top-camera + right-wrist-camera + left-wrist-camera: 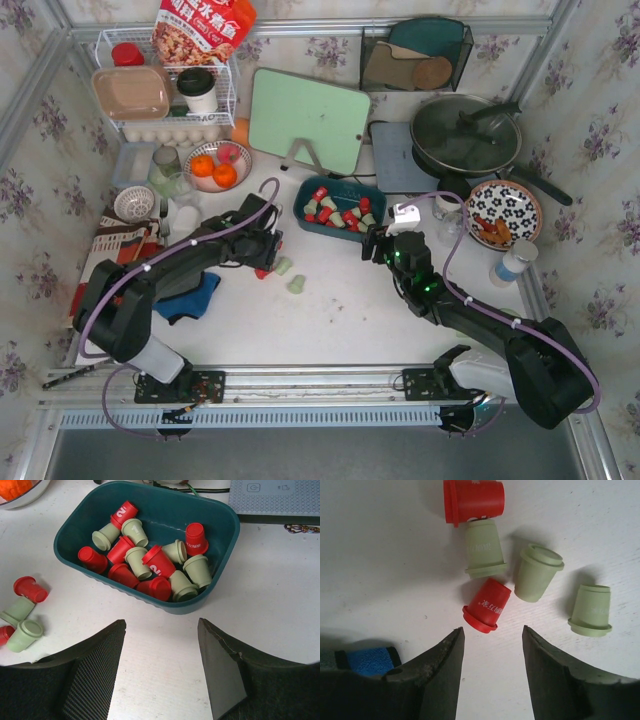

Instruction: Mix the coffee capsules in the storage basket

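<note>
while coffee capsules (pixel 159 562) sit in the teal storage basket (pixel 165 515), five loose capsules (pixel 487 605) are framed by the open left gripper (pixel 492 635); the right gripper (pixel 161 625) is held open, empty.

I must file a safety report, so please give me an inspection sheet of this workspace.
Surface: white table, partly bare.
Job's things: storage basket holds red and green capsules; loose capsules lie outside it on the table.
Clutter: fruit bowl, cutting board, pan, plate, blue cloth.
Grippers: left gripper open above the loose capsules, empty; right gripper open before the basket, empty.
Cables: purple cables run along both arms.
Surroundings: floral wallpaper on the walls.
</note>
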